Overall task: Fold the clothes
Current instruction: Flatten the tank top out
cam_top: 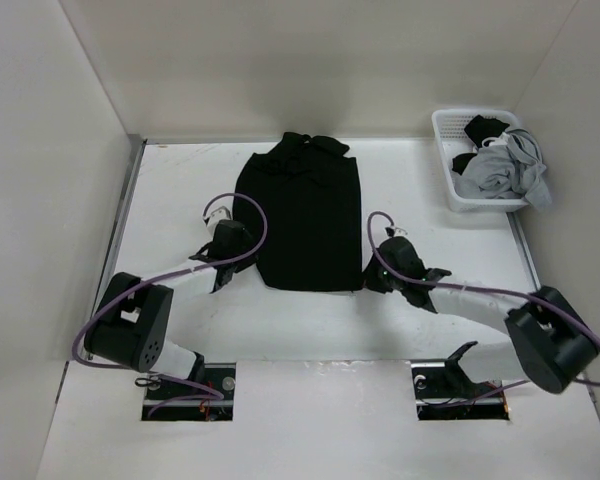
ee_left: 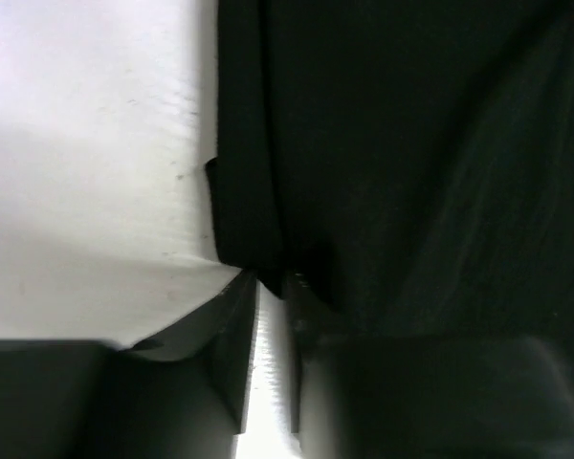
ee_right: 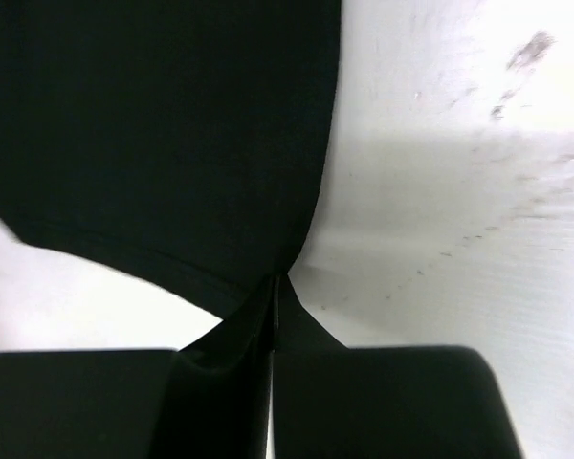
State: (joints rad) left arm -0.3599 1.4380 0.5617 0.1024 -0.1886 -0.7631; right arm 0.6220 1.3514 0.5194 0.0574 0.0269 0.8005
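Black cloth is what you have under both hands: the black garment [cam_top: 305, 215] lies flat on the white counter [cam_top: 180, 190], about midway between the side walls, folded in to a tall, roughly rectangular shape with its long sides running away from you. Its far end is bunched and wrinkled, while the near edge lies straight, just ahead of the arms. Your left hand [cam_top: 248, 248] sits low at the garment's left side, close to the near corner. In the left wrist view the left hand [ee_left: 268, 287] has its fingers [ee_left: 231, 325] drawn close together, with only a thin bright slit between them lower down, and a fold of the garment's edge [ee_left: 253, 220] caught at the tips, so it is gripping the cloth there. Your right hand [cam_top: 370, 272] is at the near right corner. From the right wrist camera the right hand [ee_right: 275, 287] is closed tight, the two fingers pressed together, and the garment's corner [ee_right: 172, 143] runs straight into the tips, pinched there, with bare counter [ee_right: 459, 191] to the right of it. Off in the far right corner of the counter stands a white mesh basket [cam_top: 442, 125] holding a heap of grey cloth [cam_top: 495, 175] and some dark pieces [cam_top: 485, 128], well apart from the garment and from both hands.
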